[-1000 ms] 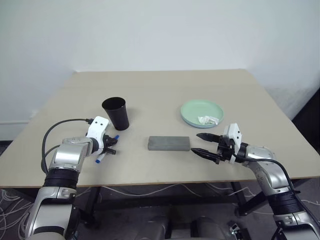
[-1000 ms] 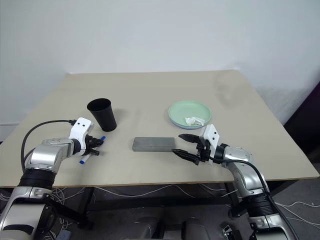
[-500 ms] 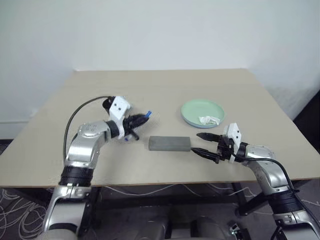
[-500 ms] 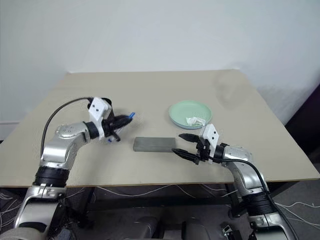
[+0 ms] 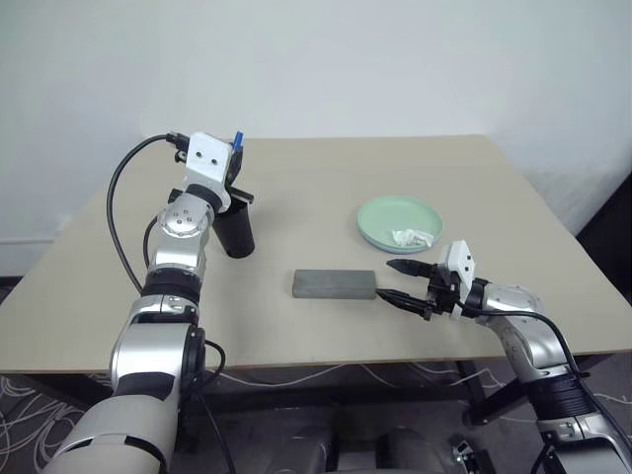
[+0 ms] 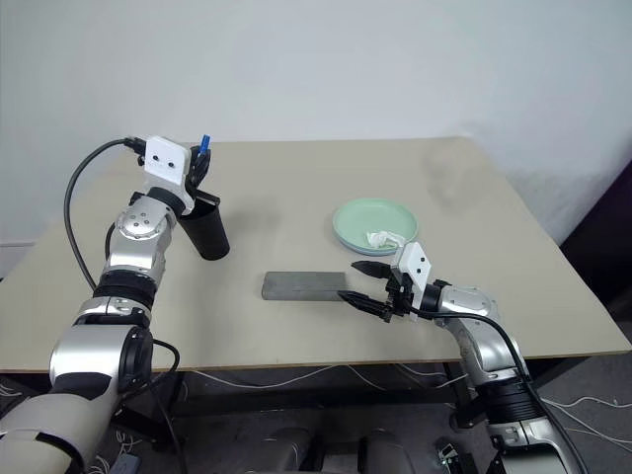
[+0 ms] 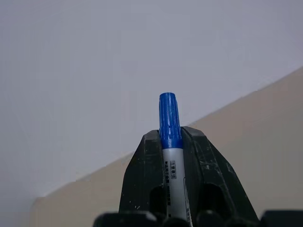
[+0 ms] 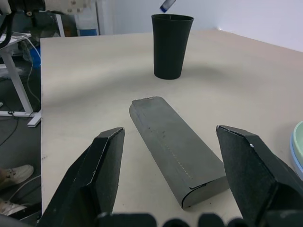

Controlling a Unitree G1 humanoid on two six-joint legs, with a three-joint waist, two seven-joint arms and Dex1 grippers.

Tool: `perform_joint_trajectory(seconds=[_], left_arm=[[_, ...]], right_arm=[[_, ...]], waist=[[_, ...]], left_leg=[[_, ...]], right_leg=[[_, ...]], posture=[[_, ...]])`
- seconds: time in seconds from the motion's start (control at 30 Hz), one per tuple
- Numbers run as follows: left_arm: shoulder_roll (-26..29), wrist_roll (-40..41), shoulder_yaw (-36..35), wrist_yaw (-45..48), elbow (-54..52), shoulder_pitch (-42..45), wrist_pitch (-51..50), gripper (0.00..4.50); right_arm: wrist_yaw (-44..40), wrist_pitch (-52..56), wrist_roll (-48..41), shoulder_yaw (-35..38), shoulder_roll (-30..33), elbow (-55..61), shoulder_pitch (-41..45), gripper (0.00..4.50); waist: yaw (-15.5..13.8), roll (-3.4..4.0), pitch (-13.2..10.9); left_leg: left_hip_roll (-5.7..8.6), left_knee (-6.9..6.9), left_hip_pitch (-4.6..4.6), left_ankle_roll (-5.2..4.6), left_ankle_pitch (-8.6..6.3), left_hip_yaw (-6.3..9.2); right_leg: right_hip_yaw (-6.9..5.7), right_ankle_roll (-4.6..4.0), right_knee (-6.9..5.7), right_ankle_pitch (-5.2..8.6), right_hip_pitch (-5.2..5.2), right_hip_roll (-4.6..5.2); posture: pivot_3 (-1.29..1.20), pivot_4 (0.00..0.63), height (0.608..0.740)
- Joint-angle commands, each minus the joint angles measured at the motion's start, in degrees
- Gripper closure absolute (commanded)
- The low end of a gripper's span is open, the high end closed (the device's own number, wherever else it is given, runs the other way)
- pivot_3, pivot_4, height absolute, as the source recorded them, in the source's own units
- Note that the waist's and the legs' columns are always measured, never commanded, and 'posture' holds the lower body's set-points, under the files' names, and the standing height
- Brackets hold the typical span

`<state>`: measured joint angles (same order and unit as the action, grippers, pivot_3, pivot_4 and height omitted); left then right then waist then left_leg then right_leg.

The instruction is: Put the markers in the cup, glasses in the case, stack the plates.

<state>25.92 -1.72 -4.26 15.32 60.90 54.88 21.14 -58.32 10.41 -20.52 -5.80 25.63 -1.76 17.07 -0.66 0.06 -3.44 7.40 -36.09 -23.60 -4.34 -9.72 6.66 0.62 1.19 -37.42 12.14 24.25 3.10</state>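
My left gripper (image 5: 235, 150) is shut on a blue-capped marker (image 7: 170, 142), held up over the rim of the black cup (image 5: 238, 235) with the blue cap pointing up. The arm hides part of the cup. The grey case (image 5: 334, 283) lies closed at the table's middle. My right gripper (image 5: 400, 281) hovers open just right of the case, with nothing between its fingers. The mint green plate (image 5: 380, 212) sits on the light blue one at the right. The glasses are out of view.
A crumpled white tissue (image 5: 412, 237) lies on the green plate. In the right wrist view the case (image 8: 175, 146) runs between my fingers toward the cup (image 8: 172, 45). The table's front edge is close below my right arm.
My left arm rose from the table's left front, carrying the marker up and over to the cup's rim, and the gripper swung from pointing down to about level. The right arm stayed put.
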Motion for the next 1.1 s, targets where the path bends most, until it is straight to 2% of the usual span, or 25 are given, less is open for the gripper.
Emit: perform_joint_trajectory(seconds=[0.03, 0.17, 0.53, 0.7, 0.8, 0.93, 1.03, 1.1], left_arm=[[0.08, -1.59, -0.18, -4.08, 4.22, 3.08, 3.65, 4.38], [-0.37, -1.98, -0.26, -5.27, 6.93, 3.21, 4.99, 4.38], [-0.56, -1.76, -0.91, -6.38, 8.02, 2.93, 6.15, 0.63], [-0.14, 0.46, -2.69, -4.29, 6.24, 2.44, 7.05, 0.63], [-0.38, 5.02, -5.1, 3.35, 3.72, 1.47, 5.35, 0.63], [0.26, 17.44, -7.79, 22.99, -13.09, -6.43, -7.57, 0.63], [2.44, 24.79, -7.13, 29.77, -32.6, -17.6, -21.5, 0.63], [4.42, 26.56, -5.95, 31.77, -43.12, -25.08, -27.82, 0.63]], right_arm=[[0.64, -0.73, -0.43, 1.47, 0.31, 1.78, 0.23, 1.14], [0.96, -0.63, -0.54, 1.59, 0.65, 2.26, -0.21, 1.14], [0.84, -0.41, -0.62, 1.35, 0.98, 2.47, -0.21, 1.14], [0.55, -0.26, -0.7, 1.16, 1.02, 2.6, -0.26, 1.14], [0.26, -0.12, -0.84, 1.24, 1.17, 2.78, -0.41, 1.14], [-0.03, 0.14, -1.04, 1.53, 1.39, 2.45, -0.23, 1.14], [0.21, 0.26, -1.06, 1.9, 1.47, 1.92, 0.19, 1.14], [1.22, 0.64, -1.06, 2.3, 1.12, 1.8, 0.83, 1.14]], waist=[[-0.01, -0.01, 0.0], [-0.02, -0.04, 0.01], [0.01, -0.08, 0.02], [0.01, -0.09, 0.02], [0.01, -0.09, 0.02], [0.19, -0.08, 0.03], [0.84, -0.04, 0.05], [1.71, -0.03, 0.04]], left_leg=[[0.0, -0.01, 0.0, 0.0, 0.0, 0.0], [0.0, -0.04, 0.0, -0.01, 0.0, 0.0], [0.0, -0.1, 0.0, -0.01, 0.0, 0.0], [0.0, -0.11, 0.0, -0.01, 0.0, 0.0], [0.0, -0.11, 0.0, -0.01, 0.0, 0.0], [0.0, -0.11, 0.0, -0.01, 0.0, -0.01], [0.0, -0.07, 0.02, -0.01, 0.0, -0.05], [-0.01, -0.03, 0.02, -0.01, 0.0, -0.06]], right_leg=[[-0.01, 0.01, 0.0, 0.0, -0.01, 0.0], [-0.07, 0.04, -0.01, -0.02, -0.04, 0.01], [-0.08, 0.08, -0.05, -0.05, -0.04, -0.01], [-0.09, 0.08, -0.05, -0.05, -0.05, 0.0], [-0.1, 0.08, -0.05, -0.05, -0.05, -0.01], [-0.08, 0.07, -0.05, -0.05, -0.04, 0.0], [0.05, 0.06, -0.04, -0.05, -0.02, -0.04], [0.13, 0.05, -0.05, -0.05, 0.05, -0.08]], posture=[[0.0, 0.0, 0.738], [0.0, 0.0, 0.738], [0.0, 0.0, 0.738], [0.0, 0.0, 0.738], [0.0, 0.0, 0.738], [0.0, 0.0, 0.738], [0.0, 0.0, 0.738], [0.0, 0.0, 0.738]])
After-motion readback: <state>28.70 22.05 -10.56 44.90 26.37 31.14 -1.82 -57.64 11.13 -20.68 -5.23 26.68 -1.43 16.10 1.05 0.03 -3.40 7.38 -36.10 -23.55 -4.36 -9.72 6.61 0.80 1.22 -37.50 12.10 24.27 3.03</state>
